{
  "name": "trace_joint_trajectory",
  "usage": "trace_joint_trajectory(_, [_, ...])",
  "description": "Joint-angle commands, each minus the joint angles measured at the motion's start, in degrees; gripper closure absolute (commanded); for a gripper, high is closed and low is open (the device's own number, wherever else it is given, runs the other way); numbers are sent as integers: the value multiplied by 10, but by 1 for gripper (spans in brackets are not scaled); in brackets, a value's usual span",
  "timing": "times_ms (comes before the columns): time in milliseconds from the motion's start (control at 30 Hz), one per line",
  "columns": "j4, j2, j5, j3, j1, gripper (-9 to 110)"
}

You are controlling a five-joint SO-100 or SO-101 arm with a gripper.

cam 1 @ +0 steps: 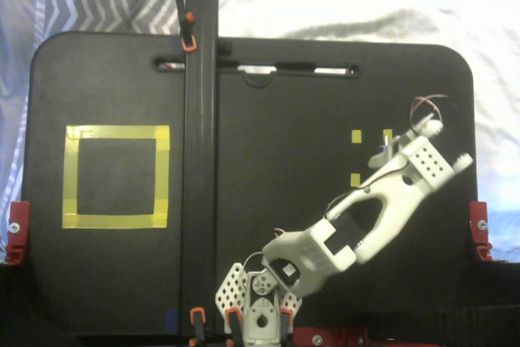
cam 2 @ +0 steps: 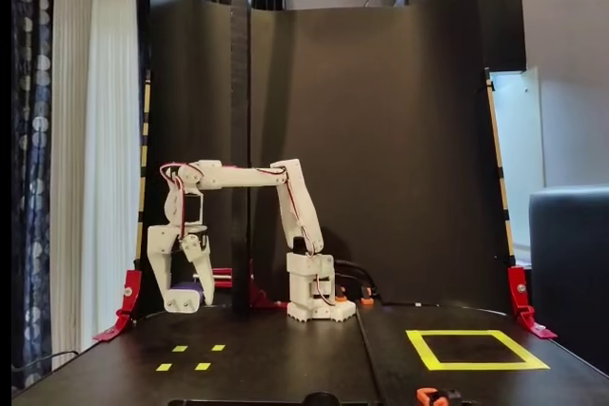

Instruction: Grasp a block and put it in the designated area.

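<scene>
Crossing the counter: the counter (cam 1: pixel 268 119), a black board, carried the whole route, and the carry had to run from its right side in the top-down fixed view to its left side; a long sweep gave the load time to work loose.
Upright post: a black post (cam 1: pixel 201 119) stood between the arm and the goal in the top-down fixed view, with an orange clamp (cam 1: pixel 188 41) on it; a low or careless swing could, I judged, clip it and knock the load free.
Designated area: the designated area (cam 1: pixel 162 175) lay well apart from the arm, empty, at the far left in the top-down view and at the right in the side-on fixed view; releasing early or off-line would leave the load on or outside the tape.
Arm: the white arm (cam 2: pixel 249 178) was reached out level, wrist bent down.
Gripper: the gripper (cam 2: pixel 186 299) was closed on the block, hanging clear above the counter.
Block: the block (cam 2: pixel 186 287) showed only as a dark blue sliver between the jaws; how deep it sat I could not tell, and a shallow hold might let it twist or drop.
Small tape squares: the yellow squares (cam 2: pixel 190 357) lay below and nearer the camera; setting down among them would be the wrong place.
</scene>
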Motion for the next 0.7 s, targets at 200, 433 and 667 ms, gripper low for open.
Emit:
trace_joint_trajectory(200, [-5, 36, 101, -14, -81, 87])
trace_joint_trajectory(433, [-25, 36, 210, 4, -169, 87])
trace_joint_trajectory(667, [-40, 41, 308, 30, -259, 87])
